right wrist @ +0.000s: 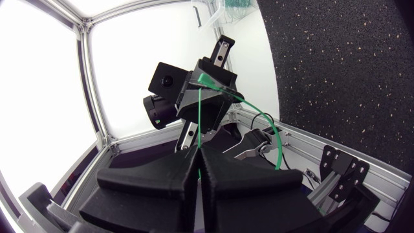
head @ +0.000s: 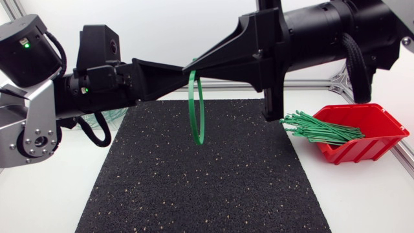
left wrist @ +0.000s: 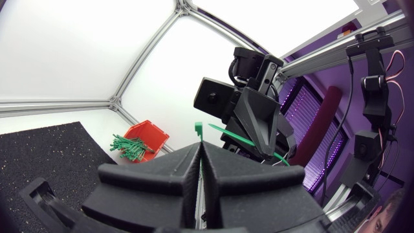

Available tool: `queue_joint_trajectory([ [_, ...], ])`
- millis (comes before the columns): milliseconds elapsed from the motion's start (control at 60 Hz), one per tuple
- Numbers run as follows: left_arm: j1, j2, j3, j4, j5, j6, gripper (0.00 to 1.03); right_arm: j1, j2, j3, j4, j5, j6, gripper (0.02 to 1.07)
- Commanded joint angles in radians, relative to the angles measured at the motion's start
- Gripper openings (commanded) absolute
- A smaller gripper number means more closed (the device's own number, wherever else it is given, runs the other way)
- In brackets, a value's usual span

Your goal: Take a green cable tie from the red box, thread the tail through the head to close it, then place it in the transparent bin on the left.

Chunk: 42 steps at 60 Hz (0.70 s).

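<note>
Two ends of the green cable tie (head: 196, 110) are pinched above the mat (head: 213, 184): one by the left gripper (head: 182, 71), one by the right gripper (head: 199, 65), the loop hanging toward 6 o'clock. Tail and head should be held aligned while the tail is drawn through slowly.

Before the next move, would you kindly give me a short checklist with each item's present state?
1. Left gripper shut on the green plastic cable tie: ok.
2. Right gripper shut on the same tie: ok.
3. Tie bowed into a loop, hanging over the black speckled mat: ok.
4. Tail threaded through the head: cannot tell.
5. Way to the transparent plastic bin free: cannot tell.
</note>
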Motion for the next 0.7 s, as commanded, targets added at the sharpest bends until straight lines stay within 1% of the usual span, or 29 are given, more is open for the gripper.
queue_joint_trajectory([
  [0,-0.012,0.010,0.027,0.020,0.000,-0.028,0.03,0.009,0.019,-0.019,0.020,-0.004,0.033,0.08],
  [683,-0.012,0.007,0.024,0.019,0.000,-0.028,0.03,0.017,0.024,-0.008,0.021,-0.001,0.033,0.08],
])
